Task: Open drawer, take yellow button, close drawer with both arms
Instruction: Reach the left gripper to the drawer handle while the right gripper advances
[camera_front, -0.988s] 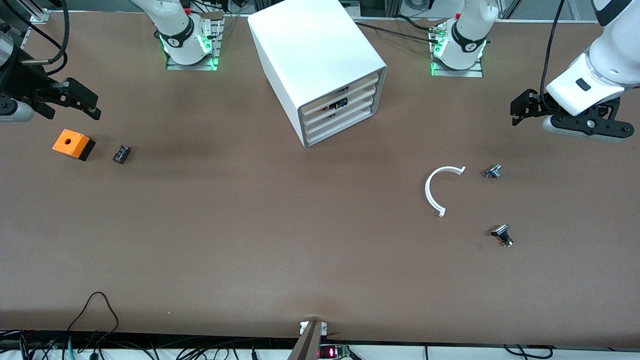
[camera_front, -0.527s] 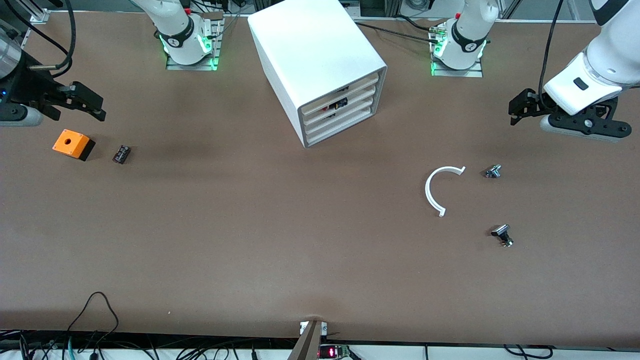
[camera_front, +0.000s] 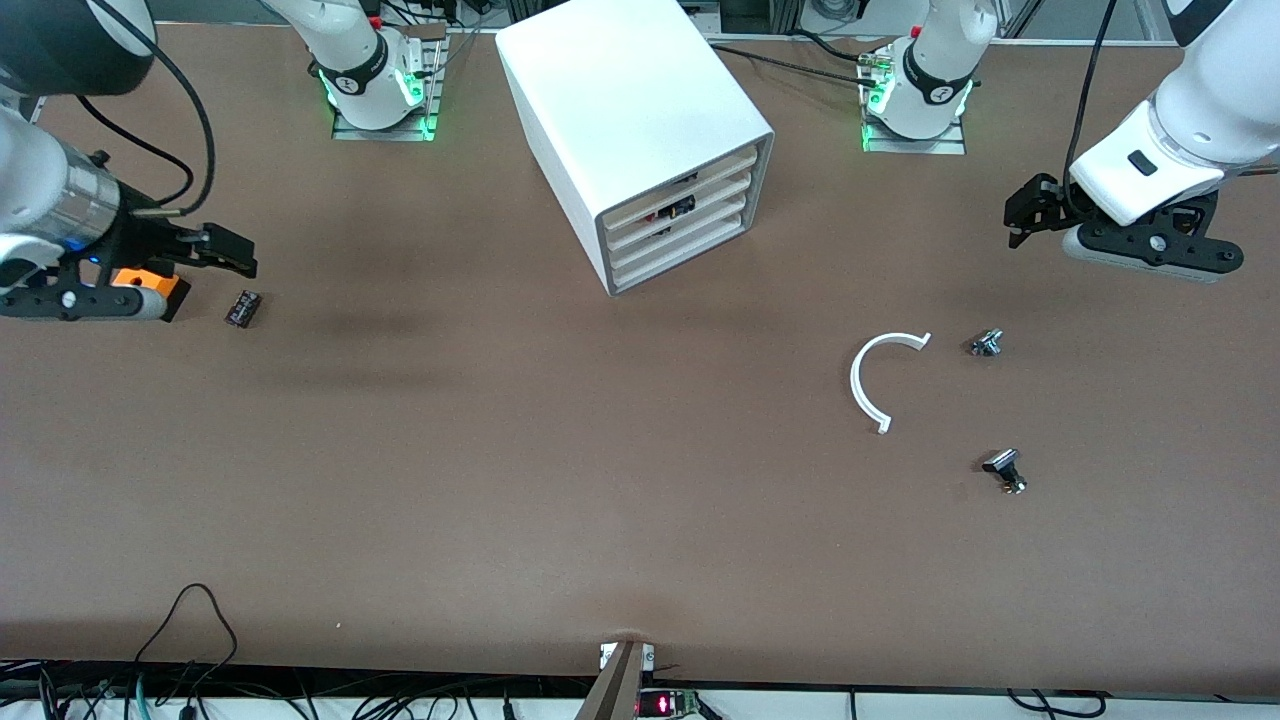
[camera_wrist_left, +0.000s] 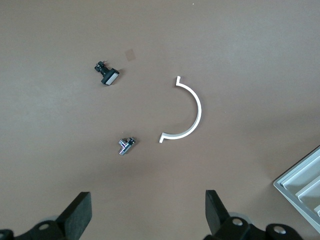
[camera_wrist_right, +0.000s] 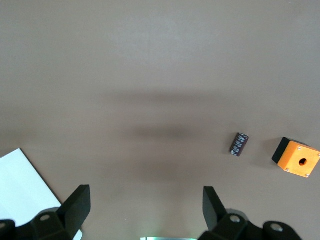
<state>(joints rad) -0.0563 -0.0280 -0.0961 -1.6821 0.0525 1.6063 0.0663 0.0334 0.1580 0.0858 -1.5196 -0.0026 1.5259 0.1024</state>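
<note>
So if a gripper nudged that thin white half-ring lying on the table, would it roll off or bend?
The thin white half-ring lies flat on the brown table, so it would probably slide or spin rather than roll. It looks like slim plastic, so likely light. Its open ends might flex a little if squeezed, though stiffness cannot be judged from here.

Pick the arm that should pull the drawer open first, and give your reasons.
Either; no clear winner. The cabinet sits mid-table with its drawers all shut. The left gripper and right gripper both hang open, well off toward their own ends of the table.
</note>
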